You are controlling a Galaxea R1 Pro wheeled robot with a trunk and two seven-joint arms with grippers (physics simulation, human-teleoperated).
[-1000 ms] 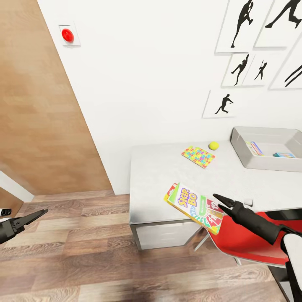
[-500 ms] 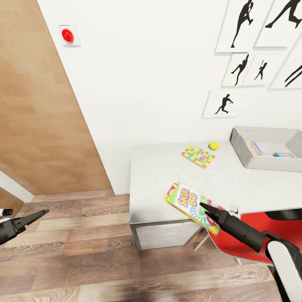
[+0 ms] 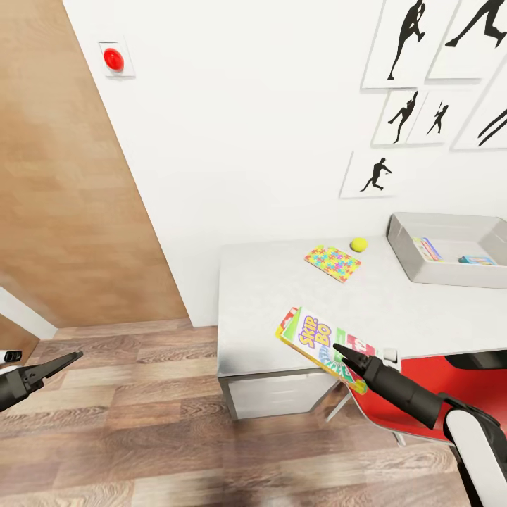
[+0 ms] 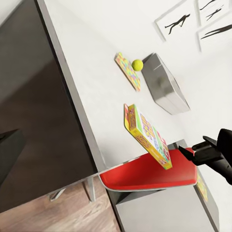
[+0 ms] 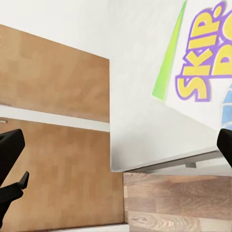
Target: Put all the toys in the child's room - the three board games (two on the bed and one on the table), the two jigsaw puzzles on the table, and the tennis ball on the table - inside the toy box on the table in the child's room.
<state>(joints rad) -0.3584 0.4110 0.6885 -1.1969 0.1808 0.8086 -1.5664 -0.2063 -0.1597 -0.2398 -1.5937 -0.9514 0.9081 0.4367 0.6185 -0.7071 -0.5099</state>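
A white-green Skip-Bo board game [image 3: 315, 341] lies at the front edge of the pale table [image 3: 260, 296], its near end jutting out over a red chair. My right gripper [image 3: 341, 351] is open with its tips at that near end, nothing between the fingers [image 5: 9, 162]. The box's printed lid [image 5: 203, 63] shows beyond them. Farther back lie a jigsaw puzzle [image 3: 332, 262] and the tennis ball [image 3: 358, 244], left of the grey toy box [image 3: 405, 257], which holds two flat colourful items. My left gripper [image 3: 55, 365] hangs open over the floor, far left.
The red chair [image 3: 412, 405] is tucked under the table beneath my right arm. A wooden door [image 3: 63, 197] stands at the left, with plank floor [image 3: 141, 422] between it and the table. Black silhouette pictures [image 3: 401, 113] hang on the white wall.
My right gripper has moved left and slightly down, from beside the board game's right end to over that end. The left arm has stayed still.
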